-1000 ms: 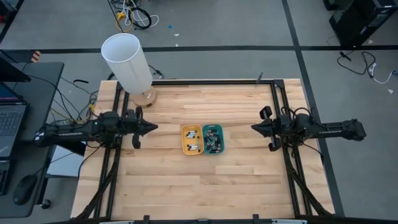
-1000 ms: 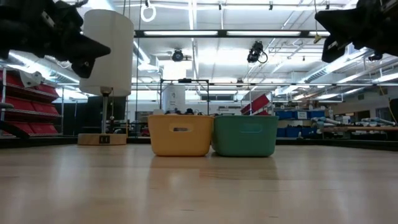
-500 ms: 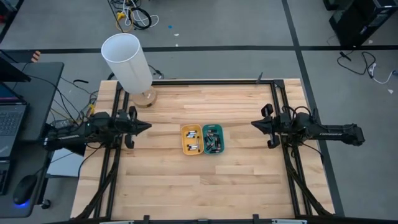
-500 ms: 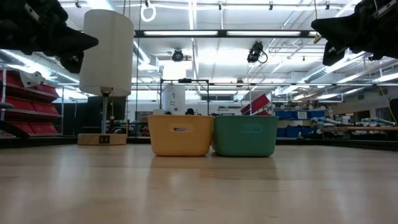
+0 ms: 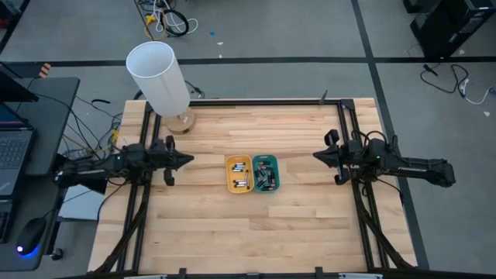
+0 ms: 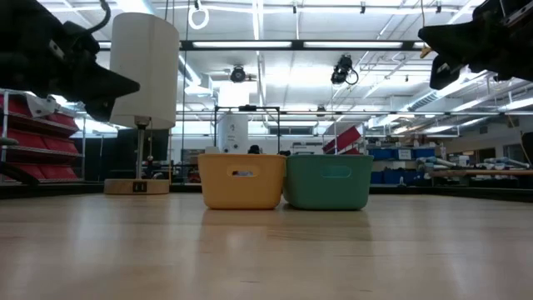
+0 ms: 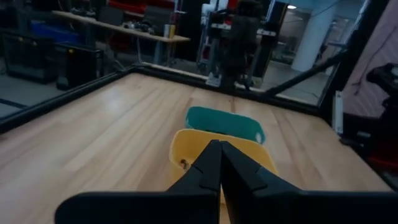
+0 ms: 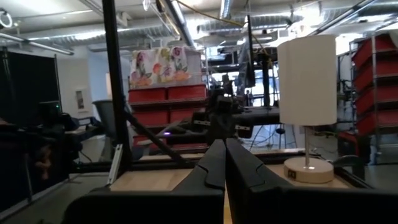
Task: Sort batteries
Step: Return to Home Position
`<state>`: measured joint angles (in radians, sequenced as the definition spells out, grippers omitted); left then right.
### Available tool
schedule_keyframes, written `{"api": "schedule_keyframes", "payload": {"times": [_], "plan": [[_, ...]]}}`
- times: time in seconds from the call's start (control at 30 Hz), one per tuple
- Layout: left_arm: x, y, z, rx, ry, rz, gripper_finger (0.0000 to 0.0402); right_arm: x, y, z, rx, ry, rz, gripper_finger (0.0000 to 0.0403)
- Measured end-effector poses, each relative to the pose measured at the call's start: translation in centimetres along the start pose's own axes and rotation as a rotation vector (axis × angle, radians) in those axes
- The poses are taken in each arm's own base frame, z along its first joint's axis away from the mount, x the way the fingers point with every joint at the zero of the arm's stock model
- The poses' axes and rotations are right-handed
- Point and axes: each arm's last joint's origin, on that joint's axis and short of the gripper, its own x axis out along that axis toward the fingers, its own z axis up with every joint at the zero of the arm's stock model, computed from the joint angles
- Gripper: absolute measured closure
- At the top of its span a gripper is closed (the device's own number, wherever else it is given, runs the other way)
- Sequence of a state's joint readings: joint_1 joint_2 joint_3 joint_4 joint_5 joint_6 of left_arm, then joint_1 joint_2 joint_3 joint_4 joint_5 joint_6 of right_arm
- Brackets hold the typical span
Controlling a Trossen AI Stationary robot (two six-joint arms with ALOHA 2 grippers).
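A yellow tray (image 5: 239, 173) and a teal tray (image 5: 265, 173) stand side by side at the table's middle. Small batteries lie inside both: silvery ones in the yellow tray (image 5: 240, 172), dark ones in the teal tray (image 5: 265, 175). My left gripper (image 5: 190, 160) hovers shut above the table's left part, pointing level toward the trays. My right gripper (image 5: 316, 156) hovers shut above the right part, pointing toward the trays. Neither holds anything. In the left wrist view the shut fingers (image 7: 219, 163) aim at the yellow tray (image 7: 186, 149), with the teal tray (image 7: 224, 121) behind it.
A white lamp (image 5: 161, 77) on a wooden base (image 5: 182, 122) stands at the table's far left corner. A black frame rail (image 5: 256, 101) runs along the far edge and down both sides. Bare wood lies all around the trays.
My left gripper has drawn back toward the table's left edge and sunk a little, staying shut. My right gripper has swung slightly toward the far edge, staying shut. The trays have not moved.
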<state>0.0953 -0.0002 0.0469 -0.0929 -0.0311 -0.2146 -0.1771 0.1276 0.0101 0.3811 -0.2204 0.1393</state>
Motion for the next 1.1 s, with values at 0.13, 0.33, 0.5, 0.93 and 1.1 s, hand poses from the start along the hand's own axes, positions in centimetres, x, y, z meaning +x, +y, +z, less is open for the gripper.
{"api": "schedule_keyframes", "payload": {"times": [0.13,0.33,0.5,0.93,1.1], "plan": [[0.0,-0.3,-0.1,0.006,-0.003,-0.025,0.0388,0.0,-0.1,-0.5,0.035,0.048,-0.008,0.0403],[0.5,-0.6,-0.7,-0.021,-0.02,-0.044,0.0388,0.0,-0.1,-0.9,0.062,0.091,-0.01,0.0403],[0.9,-1.0,-1.4,-0.009,0.064,-0.062,0.0388,-0.1,-0.1,-1.0,0.02,0.108,-0.004,0.0403],[0.4,-1.5,-0.3,0.025,-0.015,-0.063,0.0388,-0.8,0.2,-0.7,0.002,0.076,0.023,0.0403],[0.3,-1.4,-0.4,0.052,-0.041,-0.054,0.0388,-0.8,0.1,-1.0,-0.006,0.092,0.021,0.0403]]}}
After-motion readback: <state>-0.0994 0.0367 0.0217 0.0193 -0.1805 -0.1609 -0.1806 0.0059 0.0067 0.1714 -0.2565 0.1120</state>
